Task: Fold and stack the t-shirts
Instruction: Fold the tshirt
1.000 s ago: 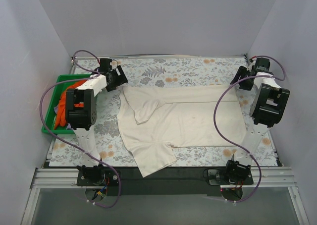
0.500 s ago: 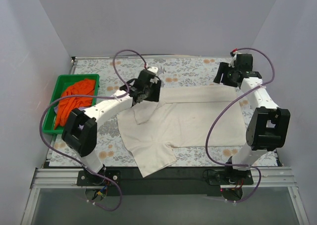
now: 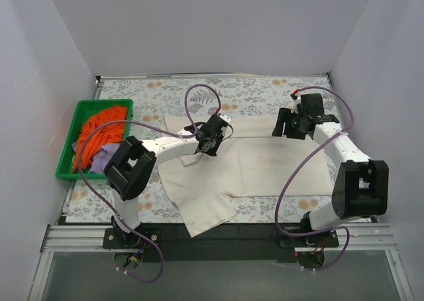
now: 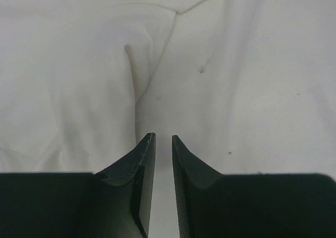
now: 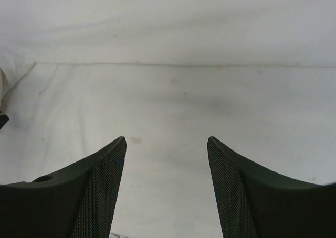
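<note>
Left gripper [image 4: 163, 138] nearly closed, right gripper [image 5: 167, 139] spread; orange t-shirt [image 3: 99, 125] in green tray [image 3: 101, 103]

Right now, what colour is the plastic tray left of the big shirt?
Green; the rectangular plastic tray shows best in the top external view.

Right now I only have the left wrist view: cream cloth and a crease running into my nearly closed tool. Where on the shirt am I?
Observer: The left tool is at the cream shirt, left half, near the far edge.
Operator: And the other arm?
Observer: The right tool is over the same shirt's far edge, right half, open.
Operator: Any other shirts?
Observer: An orange shirt and a lavender shirt lie in the green tray at the table's left.
</note>
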Controlling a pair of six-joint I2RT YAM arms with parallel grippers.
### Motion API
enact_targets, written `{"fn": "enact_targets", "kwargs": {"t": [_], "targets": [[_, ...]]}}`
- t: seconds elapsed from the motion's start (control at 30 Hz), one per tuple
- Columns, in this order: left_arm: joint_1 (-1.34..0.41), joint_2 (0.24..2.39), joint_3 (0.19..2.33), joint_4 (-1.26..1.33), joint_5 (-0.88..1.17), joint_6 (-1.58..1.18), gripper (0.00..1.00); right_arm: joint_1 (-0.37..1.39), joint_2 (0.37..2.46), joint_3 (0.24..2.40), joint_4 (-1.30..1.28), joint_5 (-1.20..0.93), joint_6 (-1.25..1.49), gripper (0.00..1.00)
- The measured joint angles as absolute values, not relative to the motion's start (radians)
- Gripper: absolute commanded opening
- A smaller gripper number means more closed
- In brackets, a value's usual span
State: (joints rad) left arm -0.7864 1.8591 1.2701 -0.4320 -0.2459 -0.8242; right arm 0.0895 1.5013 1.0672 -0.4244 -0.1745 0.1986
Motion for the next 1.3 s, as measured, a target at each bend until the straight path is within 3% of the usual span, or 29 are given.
{"fn": "enact_targets", "kwargs": {"t": [0.73, 1.3], "targets": [[-0.762, 1.941, 1.295, -0.437, -0.411, -0.745, 0.23, 0.089, 1.465, 1.017, -0.419, -0.175, 0.202, 0.58], [-0.725, 1.943, 1.310, -0.433, -0.404, -0.721, 0.28, 0.089, 1.466, 1.017, -0.419, -0.181, 0.199, 0.58]]}}
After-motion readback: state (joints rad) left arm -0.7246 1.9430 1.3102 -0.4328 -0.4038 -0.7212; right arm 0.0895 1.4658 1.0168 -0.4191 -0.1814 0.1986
